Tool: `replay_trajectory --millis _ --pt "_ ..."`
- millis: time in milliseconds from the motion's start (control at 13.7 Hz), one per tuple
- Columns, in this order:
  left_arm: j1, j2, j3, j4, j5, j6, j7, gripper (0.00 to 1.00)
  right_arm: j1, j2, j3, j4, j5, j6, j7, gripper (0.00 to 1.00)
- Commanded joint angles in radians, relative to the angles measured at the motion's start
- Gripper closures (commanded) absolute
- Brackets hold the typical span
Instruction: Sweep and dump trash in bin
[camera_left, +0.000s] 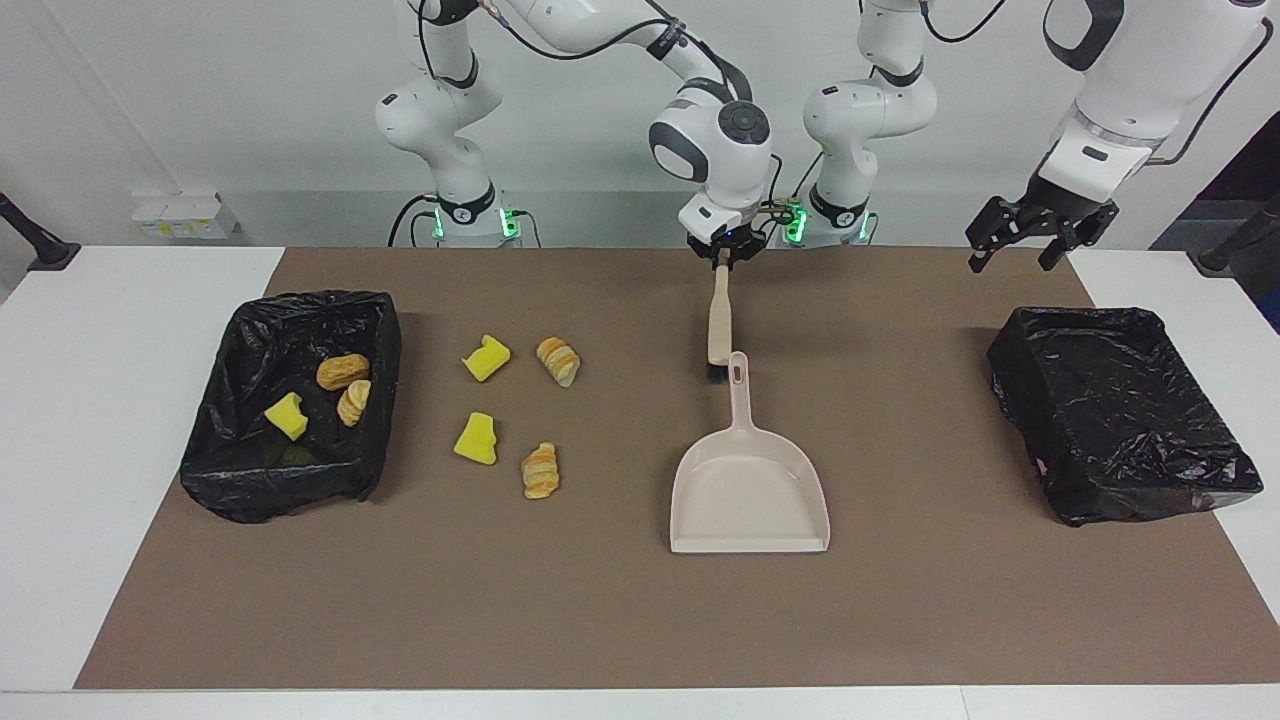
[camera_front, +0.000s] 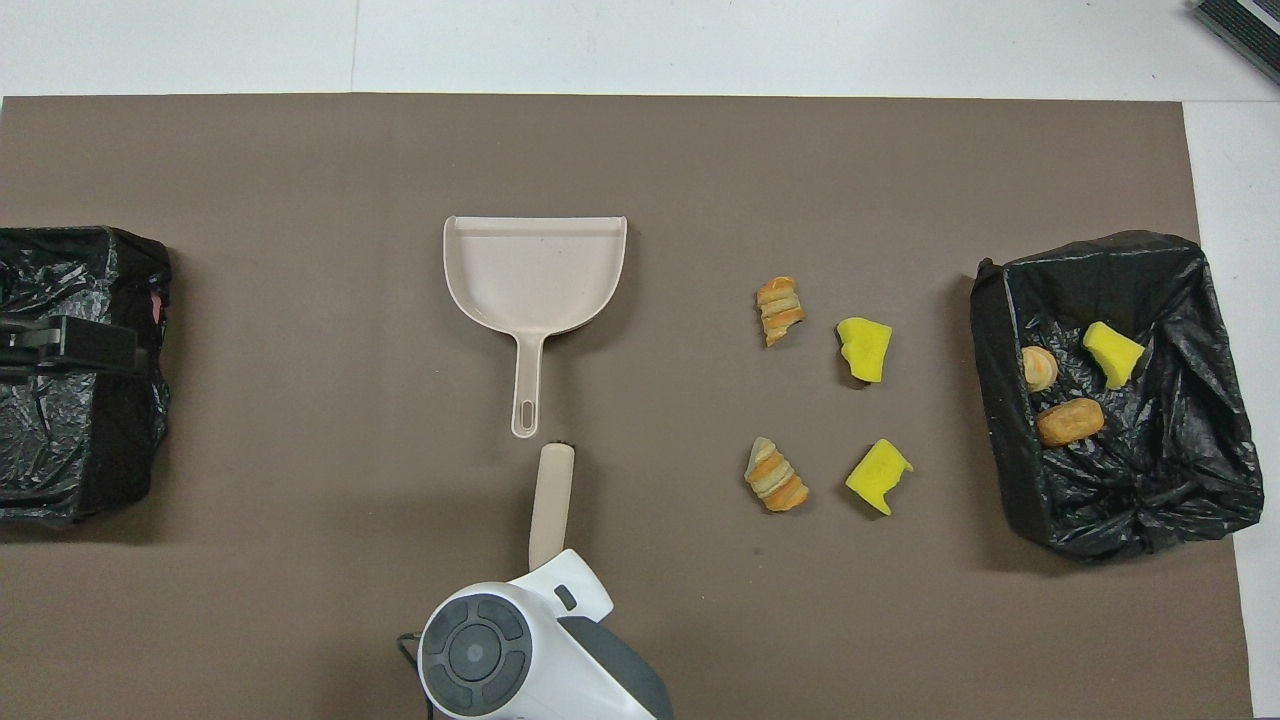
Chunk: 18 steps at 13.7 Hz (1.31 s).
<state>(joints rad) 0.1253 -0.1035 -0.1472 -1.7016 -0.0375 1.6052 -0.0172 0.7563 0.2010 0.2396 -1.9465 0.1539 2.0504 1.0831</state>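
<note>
My right gripper (camera_left: 723, 257) is shut on the top end of the beige brush (camera_left: 718, 320), which hangs tilted, its lower end just beside the dustpan's handle. The beige dustpan (camera_left: 748, 495) lies flat mid-table, mouth pointing away from the robots. Trash lies on the mat toward the right arm's end: two yellow sponge chunks (camera_left: 486, 357) (camera_left: 476, 439) and two croissant pieces (camera_left: 558, 361) (camera_left: 541, 470). The overhead view shows the brush (camera_front: 552, 490) under my right wrist, which hides the fingers. My left gripper (camera_left: 1012, 262) waits open, raised near the other bin.
A black-lined bin (camera_left: 270, 495) at the right arm's end holds a yellow sponge chunk and two bread pieces. A second black-lined bin (camera_left: 1120, 420) stands at the left arm's end. A brown mat (camera_left: 600, 620) covers the table.
</note>
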Motion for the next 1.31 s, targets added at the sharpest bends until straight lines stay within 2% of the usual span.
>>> replay_trajectory --millis 0,219,365,583,802,1021,1240 --pt "-0.003 0.001 0.0 0.005 0.004 -0.007 0.0 0.0 -0.057 -0.147 0.004 -0.073 0.022 -0.085 0.038 1.0" --pt "-0.003 0.001 0.0 0.005 0.004 -0.007 0.0 0.0 -0.146 -0.326 0.004 -0.21 0.022 -0.14 0.014 1.0" --pt "-0.004 0.002 0.0 0.005 0.004 -0.007 -0.001 0.0 -0.219 -0.405 0.001 -0.267 0.022 -0.194 -0.023 1.0" --pt "-0.018 0.004 0.0 0.004 0.002 0.005 -0.003 0.0 -0.378 -0.518 0.001 -0.356 0.022 -0.266 -0.174 1.0" --pt "-0.033 0.013 -0.003 -0.001 0.001 0.025 -0.004 0.0 -0.517 -0.571 0.0 -0.42 0.022 -0.332 -0.258 1.0" --pt "-0.13 0.019 -0.003 -0.074 -0.002 0.166 -0.071 0.0 -0.656 -0.604 -0.002 -0.483 0.022 -0.369 -0.371 1.0" --pt "-0.243 0.079 -0.003 -0.096 -0.002 0.281 -0.208 0.0 -0.706 -0.649 0.0 -0.558 0.021 -0.368 -0.411 1.0"
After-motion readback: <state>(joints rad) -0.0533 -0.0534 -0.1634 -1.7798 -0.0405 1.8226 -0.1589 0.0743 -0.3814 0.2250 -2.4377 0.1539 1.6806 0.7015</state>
